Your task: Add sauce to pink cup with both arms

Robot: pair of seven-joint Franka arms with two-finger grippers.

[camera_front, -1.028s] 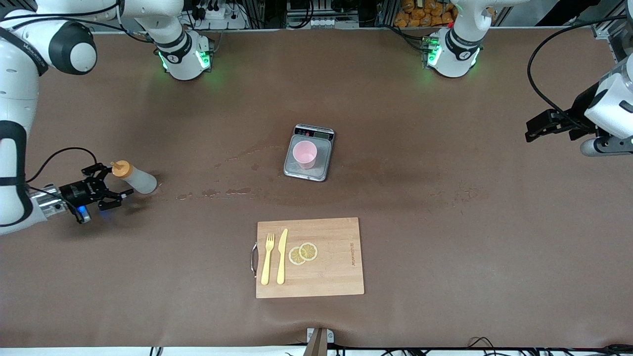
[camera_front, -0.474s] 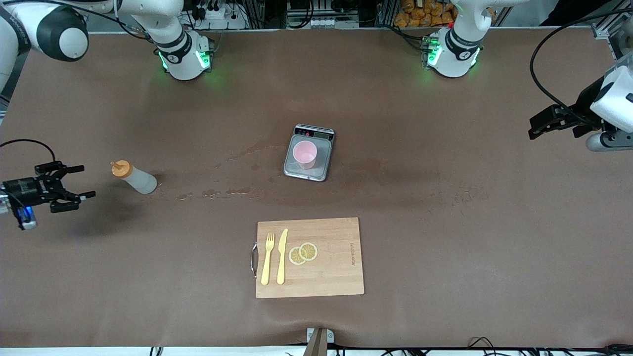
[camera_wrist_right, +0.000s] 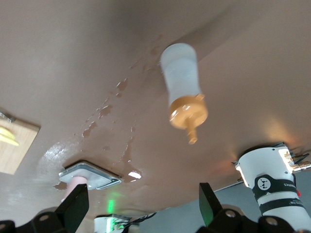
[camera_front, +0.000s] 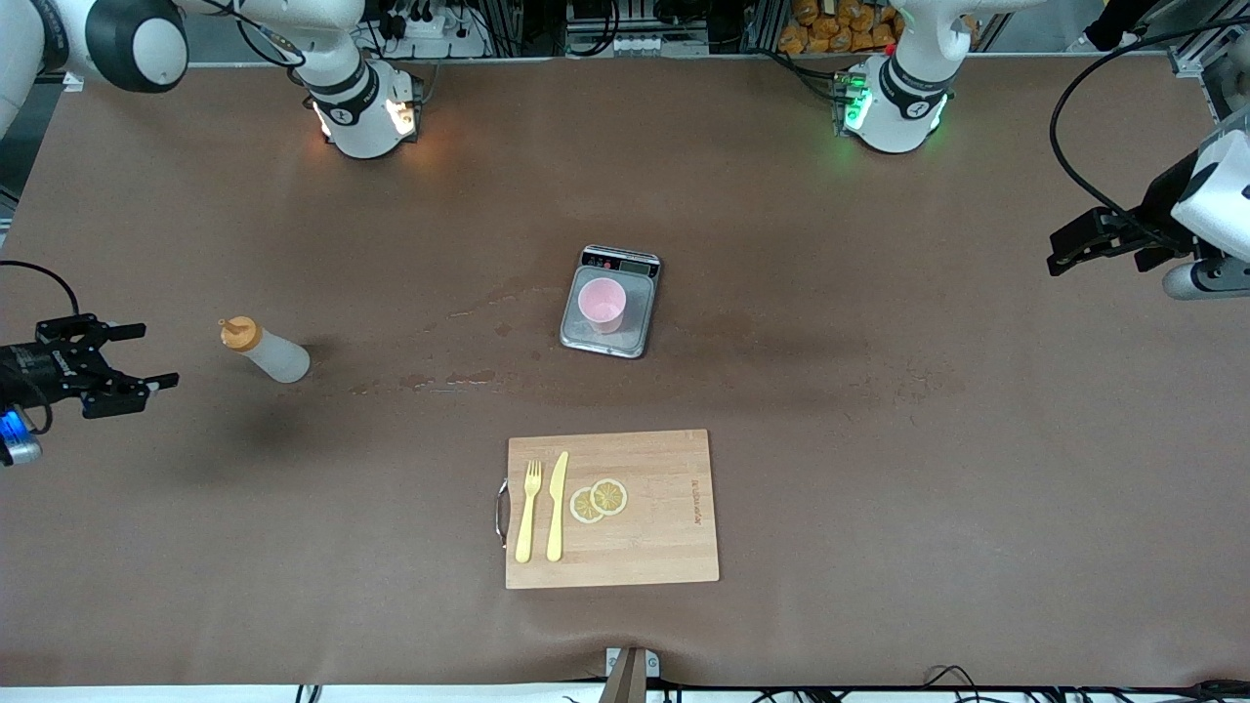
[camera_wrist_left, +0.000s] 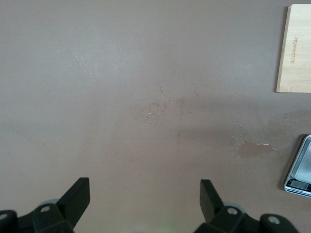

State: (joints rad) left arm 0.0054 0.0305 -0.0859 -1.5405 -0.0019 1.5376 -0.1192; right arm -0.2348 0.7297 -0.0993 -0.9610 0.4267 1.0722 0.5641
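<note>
sauce stood upright, ungripped, near right arm's table edge | pink cup set on scale mid-table, likely for weighing | right gripper spread wide, empty, beside bottle | left gripper parked at left arm's table edge, fingers apart, empty

Matt brown bench with glossy wet patches; translucent whitish plastic sauce bottle; pale-pink plastic cup; brushed-metal grey scale; light wooden cutting board.
</note>
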